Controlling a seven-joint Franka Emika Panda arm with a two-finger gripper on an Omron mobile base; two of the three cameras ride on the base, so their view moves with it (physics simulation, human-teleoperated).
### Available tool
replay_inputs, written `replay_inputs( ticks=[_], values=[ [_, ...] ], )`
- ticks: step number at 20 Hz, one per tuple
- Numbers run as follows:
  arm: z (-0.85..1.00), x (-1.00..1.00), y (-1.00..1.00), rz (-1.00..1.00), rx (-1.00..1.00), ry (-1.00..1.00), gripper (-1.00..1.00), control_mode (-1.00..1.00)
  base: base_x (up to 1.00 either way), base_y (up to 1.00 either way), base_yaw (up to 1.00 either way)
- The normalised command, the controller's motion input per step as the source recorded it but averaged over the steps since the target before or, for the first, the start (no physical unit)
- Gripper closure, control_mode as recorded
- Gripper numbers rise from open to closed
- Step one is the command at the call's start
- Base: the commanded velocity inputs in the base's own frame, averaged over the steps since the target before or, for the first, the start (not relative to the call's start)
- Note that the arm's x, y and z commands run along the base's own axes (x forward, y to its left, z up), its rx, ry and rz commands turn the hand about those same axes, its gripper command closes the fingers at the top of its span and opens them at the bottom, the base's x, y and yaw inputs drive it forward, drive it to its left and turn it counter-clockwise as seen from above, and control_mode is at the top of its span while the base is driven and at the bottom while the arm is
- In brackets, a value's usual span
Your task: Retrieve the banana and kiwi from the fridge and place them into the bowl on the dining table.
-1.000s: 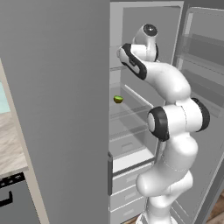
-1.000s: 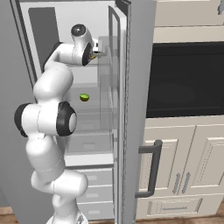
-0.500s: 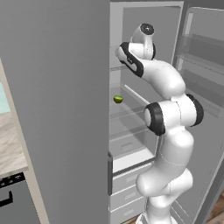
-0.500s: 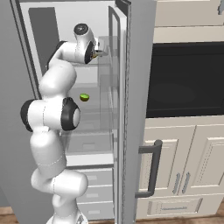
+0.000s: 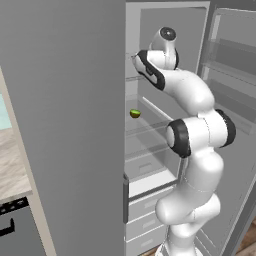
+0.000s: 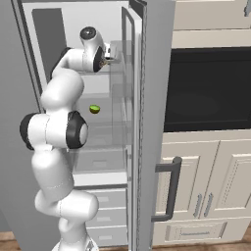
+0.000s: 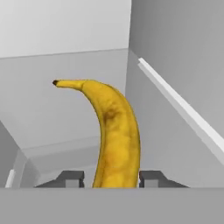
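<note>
The fridge (image 6: 153, 98) stands open with my arm reaching into its upper shelf. In the hand view the yellow banana (image 7: 114, 131) rises between my two fingertips, its dark tip curving to the upper left. My gripper (image 7: 112, 177) is shut on the banana's lower end, and the gripper (image 6: 111, 60) points into the shelf at the upper right of the compartment. One shelf lower lies the round green kiwi (image 5: 135, 113), also the kiwi (image 6: 94, 109), apart from the hand. The bowl and the dining table are out of view.
Glass shelves and white drawers (image 5: 150, 197) fill the fridge below my arm. The open fridge door with its shelves (image 5: 232, 65) stands to the right. A dark wall oven (image 6: 211, 93) and cream cabinets (image 6: 215, 181) lie beyond the door's dark handle (image 6: 171, 188).
The fingers have closed in from wide open onto the banana. The arm has shifted slightly, with the hand staying at the upper shelf. The kiwi has not moved.
</note>
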Motion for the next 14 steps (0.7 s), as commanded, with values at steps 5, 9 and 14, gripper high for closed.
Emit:
replay_inputs(
  ticks=[5, 9, 14],
  values=[
    [-0.66, -0.75, 0.03, -0.01, 0.00, -0.14, 1.00, -1.00, 0.00, 0.00, 0.00],
    [-0.38, -0.97, 0.00, 0.00, 0.05, -0.04, 1.00, -1.00, 0.00, 0.00, 0.00],
    [0.04, -1.00, -0.05, 0.00, 0.09, 0.00, 1.00, -1.00, 0.00, 0.00, 0.00]
  ],
)
